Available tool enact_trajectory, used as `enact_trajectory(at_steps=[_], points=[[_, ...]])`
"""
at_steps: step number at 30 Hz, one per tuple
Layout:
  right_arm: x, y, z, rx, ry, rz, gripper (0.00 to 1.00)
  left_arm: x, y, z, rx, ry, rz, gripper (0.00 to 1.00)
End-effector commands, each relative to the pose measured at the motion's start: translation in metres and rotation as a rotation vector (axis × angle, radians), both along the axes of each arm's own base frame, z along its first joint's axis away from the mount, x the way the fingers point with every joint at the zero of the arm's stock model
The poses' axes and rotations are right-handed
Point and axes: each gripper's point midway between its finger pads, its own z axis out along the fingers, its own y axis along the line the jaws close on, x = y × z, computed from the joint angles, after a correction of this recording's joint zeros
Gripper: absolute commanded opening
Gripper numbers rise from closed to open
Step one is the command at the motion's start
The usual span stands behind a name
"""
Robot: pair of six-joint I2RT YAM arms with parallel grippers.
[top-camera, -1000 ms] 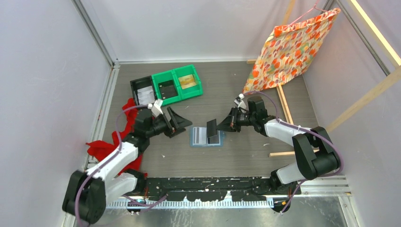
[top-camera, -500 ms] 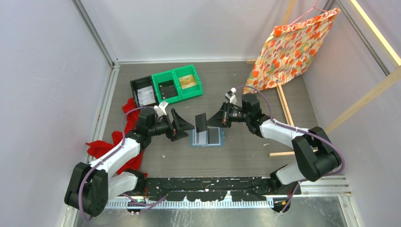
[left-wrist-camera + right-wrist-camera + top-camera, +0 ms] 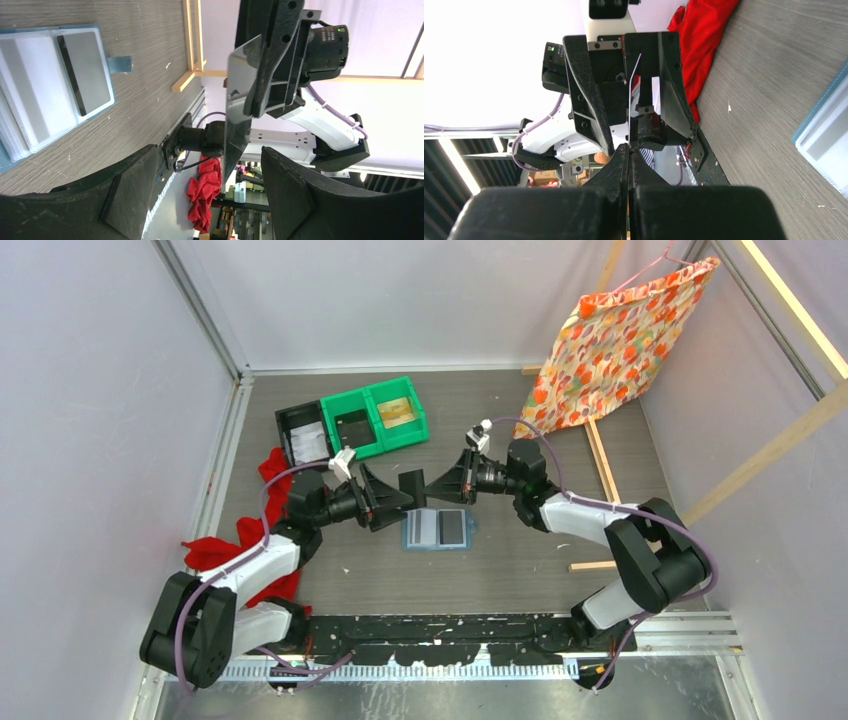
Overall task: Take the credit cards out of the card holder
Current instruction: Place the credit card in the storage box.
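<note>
The light-blue card holder [image 3: 438,530] lies open on the table, with a pale grey card [image 3: 421,529] in its left half and a dark card [image 3: 455,527] in its right half. It also shows in the left wrist view [image 3: 107,64]. My right gripper [image 3: 430,485] is shut on a dark credit card [image 3: 411,483] and holds it upright above the table, left of and behind the holder. My left gripper [image 3: 398,508] is open, with one jaw on each side of that card [image 3: 237,110], not touching it. In the right wrist view the card [image 3: 634,75] is edge-on.
Two green bins [image 3: 375,418] and a black tray [image 3: 303,435] stand at the back left; one bin holds a gold item [image 3: 398,412]. A red cloth [image 3: 262,530] lies by the left arm. A patterned cloth bag [image 3: 610,340] hangs on a wooden frame [image 3: 600,460] at the right.
My right gripper has carried the dark card up and left, away from the holder. My left gripper has moved right, and its open jaws now straddle the card.
</note>
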Motion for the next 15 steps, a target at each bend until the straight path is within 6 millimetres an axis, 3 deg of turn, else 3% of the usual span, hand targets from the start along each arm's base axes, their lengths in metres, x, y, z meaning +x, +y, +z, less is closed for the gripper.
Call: enact_trajectory(at_steps=[1, 8, 13, 15], points=[[-0.010, 0.010, 0.011, 0.044, -0.039, 0.055, 0.01, 0.004, -0.002, 0.026, -0.084, -0.074, 0.000, 0.75], [-0.014, 0.015, 0.003, 0.032, -0.027, 0.071, 0.01, 0.009, -0.002, 0.031, -0.120, -0.073, 0.021, 0.67], [-0.015, 0.015, -0.001, 0.026, -0.021, 0.074, 0.01, 0.010, -0.001, 0.030, -0.118, -0.064, 0.029, 0.54], [-0.016, 0.015, -0.003, 0.024, -0.018, 0.077, 0.01, 0.011, -0.001, 0.025, -0.101, -0.056, 0.038, 0.43]])
